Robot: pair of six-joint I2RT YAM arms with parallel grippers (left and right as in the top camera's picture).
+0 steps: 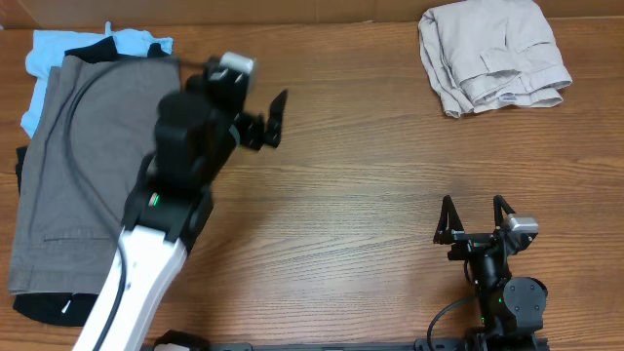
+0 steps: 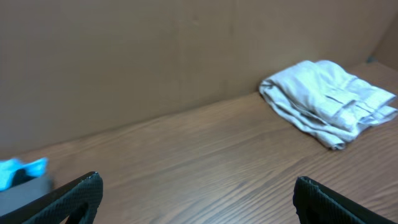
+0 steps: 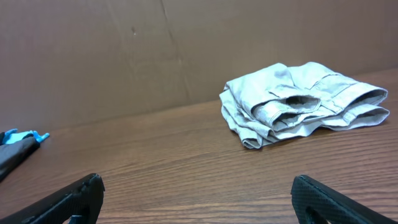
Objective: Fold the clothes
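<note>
The light beige shorts (image 1: 492, 54) lie folded in a compact bundle at the table's far right. They also show in the left wrist view (image 2: 326, 102) and the right wrist view (image 3: 298, 102). My left gripper (image 1: 255, 97) is open and empty above the bare wood left of centre, far from the shorts; its open jaws show in the left wrist view (image 2: 199, 186). My right gripper (image 1: 475, 219) is open and empty near the front edge, well short of the shorts; its jaws show in the right wrist view (image 3: 198, 186).
A pile lies at the left: darker grey-brown shorts (image 1: 78, 175) on top, a light blue garment (image 1: 58, 54) behind and a black garment (image 1: 39, 304) beneath. A brown cardboard wall (image 2: 155, 56) stands along the table's back edge.
</note>
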